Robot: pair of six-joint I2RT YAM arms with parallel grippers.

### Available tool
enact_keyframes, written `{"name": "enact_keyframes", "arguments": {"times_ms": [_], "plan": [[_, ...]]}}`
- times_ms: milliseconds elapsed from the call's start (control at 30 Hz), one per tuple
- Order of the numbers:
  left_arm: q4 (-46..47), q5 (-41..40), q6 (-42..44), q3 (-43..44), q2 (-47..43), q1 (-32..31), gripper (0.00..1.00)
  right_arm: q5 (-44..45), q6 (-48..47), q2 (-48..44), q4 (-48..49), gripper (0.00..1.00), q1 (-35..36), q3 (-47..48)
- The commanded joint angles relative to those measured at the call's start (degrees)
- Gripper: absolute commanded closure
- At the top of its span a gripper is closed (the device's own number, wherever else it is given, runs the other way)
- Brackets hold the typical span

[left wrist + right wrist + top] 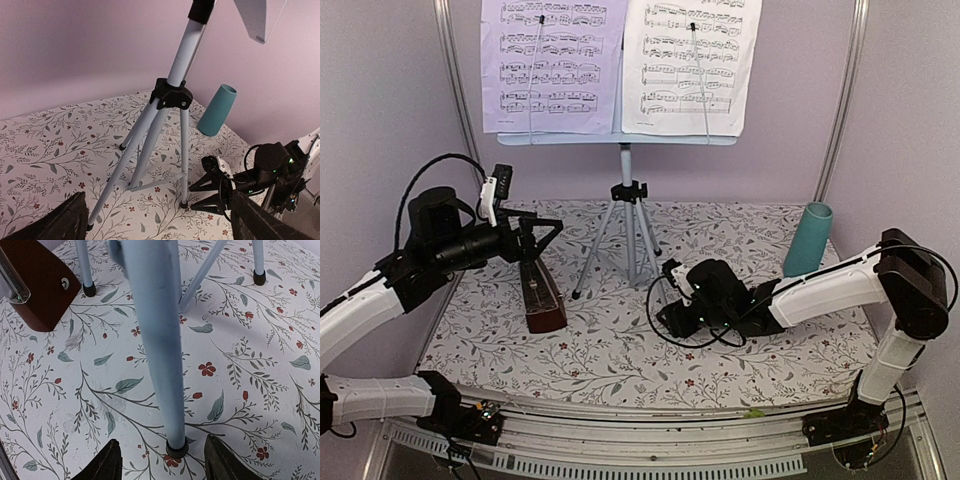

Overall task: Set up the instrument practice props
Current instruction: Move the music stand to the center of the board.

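Right gripper (164, 460) straddles stand leg (155, 340) at its foot, jaws apart, no contact yet (probably to nudge it). Left gripper (157, 222) wide open, empty, just above metronome (542, 300).

You have the music stand (626, 170) upright at the far middle of the floral table cover (620, 355). Two sheet-music pages (552, 65) sit side by side on its desk. The metronome (542, 297) stands to the near left of the tripod, and your left gripper (542, 238) hangs just above it, fingers spread. Your right gripper (665, 295) sits low by the tripod's near right foot. The teal cup (808, 240) stands far right.
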Motion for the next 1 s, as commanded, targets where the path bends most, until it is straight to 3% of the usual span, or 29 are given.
{"name": "enact_keyframes", "arguments": {"times_ms": [0, 200, 400, 600, 833, 967], "plan": [[2.8, -0.7, 1.5, 0.0, 1.8, -1.7, 0.01, 0.3, 0.1, 2.9, -0.7, 0.45, -0.5, 2.6], [4.2, -1.3, 2.0, 0.5, 5.3, -3.6, 0.01, 1.3, -0.6, 4.8, -0.8, 0.53, -1.0, 4.5], [6.2, -2.3, 2.2, 1.4, 8.7, -5.5, 0.01, 3.3, -2.3, 6.6, -2.2, 0.69, -1.2, 6.4], [7.9, -5.0, 2.6, 3.5, 13.8, -8.0, 0.01, 4.7, -3.7, 7.7, -3.0, 0.78, -1.6, 7.6], [10.7, -8.9, 2.0, 5.5, 19.5, -8.6, 0.01, 5.9, -4.1, 8.8, -3.7, 0.98, -2.0, 8.8], [13.0, -12.8, 0.5, 5.7, 22.2, -8.5, 0.02, 7.2, -4.2, 9.0, -4.4, 1.0, -2.3, 9.2]]}}
